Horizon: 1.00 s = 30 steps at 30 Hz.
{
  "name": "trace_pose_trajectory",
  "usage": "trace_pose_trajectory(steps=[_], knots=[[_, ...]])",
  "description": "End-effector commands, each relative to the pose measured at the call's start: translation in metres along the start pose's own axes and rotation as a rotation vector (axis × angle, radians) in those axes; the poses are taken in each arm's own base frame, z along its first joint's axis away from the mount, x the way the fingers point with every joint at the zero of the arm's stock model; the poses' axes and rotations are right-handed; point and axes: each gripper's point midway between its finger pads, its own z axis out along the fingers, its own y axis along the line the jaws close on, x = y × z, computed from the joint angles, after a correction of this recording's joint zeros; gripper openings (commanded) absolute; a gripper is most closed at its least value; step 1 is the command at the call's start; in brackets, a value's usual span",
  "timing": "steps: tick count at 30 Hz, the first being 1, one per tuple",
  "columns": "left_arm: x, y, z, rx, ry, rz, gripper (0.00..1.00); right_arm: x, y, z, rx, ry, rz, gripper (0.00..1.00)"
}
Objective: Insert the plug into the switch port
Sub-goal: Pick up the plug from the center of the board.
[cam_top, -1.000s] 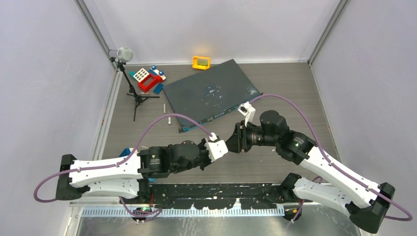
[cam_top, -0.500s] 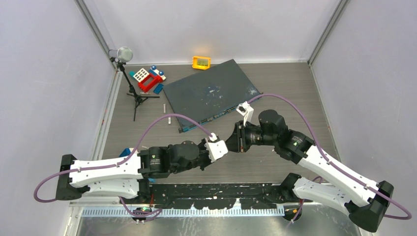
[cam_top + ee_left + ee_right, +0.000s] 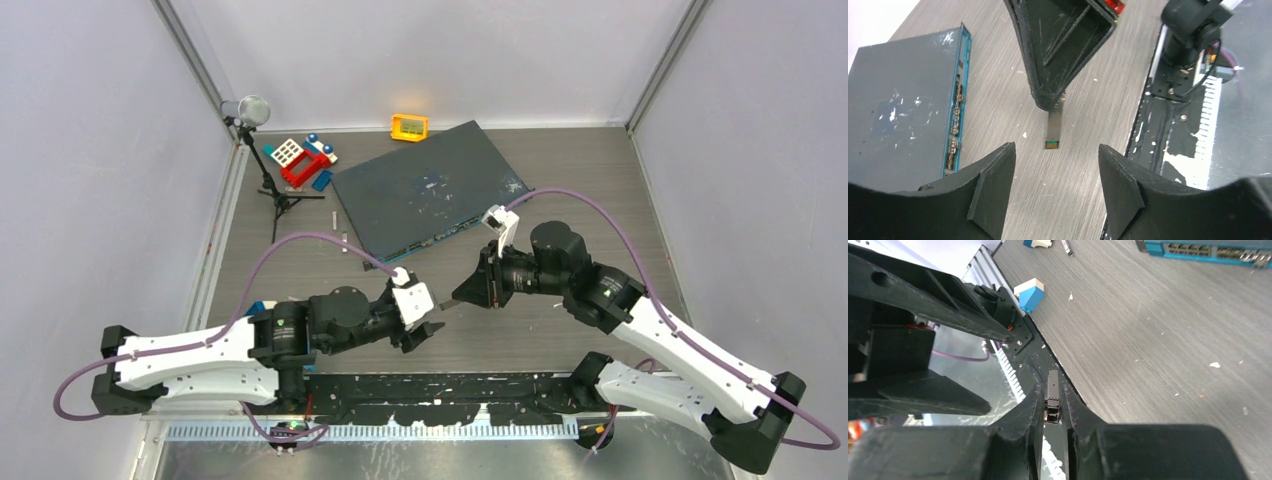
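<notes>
The plug [image 3: 1052,131], a slim metal module with a green end, is pinched between my right gripper's [image 3: 462,296] shut fingers [image 3: 1058,60]. It sticks out from their tips, well above the table. It also shows in the right wrist view [image 3: 1053,396]. My left gripper [image 3: 425,330] is open and empty, facing the plug's free end with a gap between them. The flat dark-grey switch [image 3: 425,190] lies behind. Its teal front face [image 3: 430,240] with the row of ports [image 3: 957,107] faces the arms, also in the right wrist view [image 3: 1208,252].
A small orange-yellow box [image 3: 409,126] sits behind the switch. Toy bricks [image 3: 305,160] and a small tripod stand [image 3: 265,165] are at the back left. A blue-and-white block [image 3: 1030,294] lies near the left arm. A black rail [image 3: 450,385] runs along the near edge.
My left gripper has drawn back a little to the left, away from the right gripper, and is open. The right gripper stays in place with the plug.
</notes>
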Motion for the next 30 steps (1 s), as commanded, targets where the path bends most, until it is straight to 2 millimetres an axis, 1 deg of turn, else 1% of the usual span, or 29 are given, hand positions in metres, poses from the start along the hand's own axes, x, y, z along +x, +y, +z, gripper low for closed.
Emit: trace_pose_trajectory(steps=[1,3,5,6,7,9,13,15,18,21,24,27,30], knots=[[-0.036,-0.014,-0.019,0.113,-0.133,-0.015,0.63,-0.035,0.018,-0.021,-0.025,-0.115,-0.221,0.03],[-0.045,-0.018,-0.028,0.149,-0.161,-0.006,0.63,-0.044,0.029,-0.026,-0.07,-0.152,-0.318,0.06],[-0.052,-0.019,-0.034,0.168,-0.185,0.005,0.62,-0.048,0.044,-0.032,-0.146,-0.177,-0.447,0.06],[-0.056,-0.019,-0.038,0.173,-0.201,0.015,0.62,-0.046,0.052,-0.036,-0.205,-0.178,-0.537,0.05],[-0.06,-0.018,-0.04,0.175,-0.21,0.021,0.62,-0.043,0.06,-0.04,-0.255,-0.18,-0.618,0.02],[-0.067,-0.018,-0.044,0.184,-0.219,0.036,0.62,-0.033,0.071,-0.049,-0.348,-0.179,-0.779,0.01],[-0.081,-0.022,-0.05,0.222,-0.235,0.059,0.62,-0.014,0.081,-0.066,-0.468,-0.206,-1.109,0.0],[-0.089,-0.029,-0.052,0.269,-0.251,0.063,0.63,-0.008,0.084,-0.072,-0.509,-0.22,-1.243,0.0],[-0.099,-0.041,-0.052,0.335,-0.271,0.059,0.64,-0.013,0.088,-0.076,-0.514,-0.237,-1.308,0.0],[-0.104,-0.055,-0.047,0.408,-0.27,0.052,0.64,-0.013,0.091,-0.082,-0.539,-0.217,-1.407,0.01],[-0.103,-0.066,-0.039,0.457,-0.245,0.044,0.64,-0.02,0.094,-0.088,-0.522,-0.218,-1.483,0.01],[-0.103,-0.07,-0.035,0.474,-0.239,0.028,0.64,-0.027,0.097,-0.093,-0.511,-0.234,-1.571,0.0],[-0.108,-0.067,-0.032,0.448,-0.257,0.006,0.67,-0.028,0.103,-0.1,-0.53,-0.239,-1.612,0.01]])
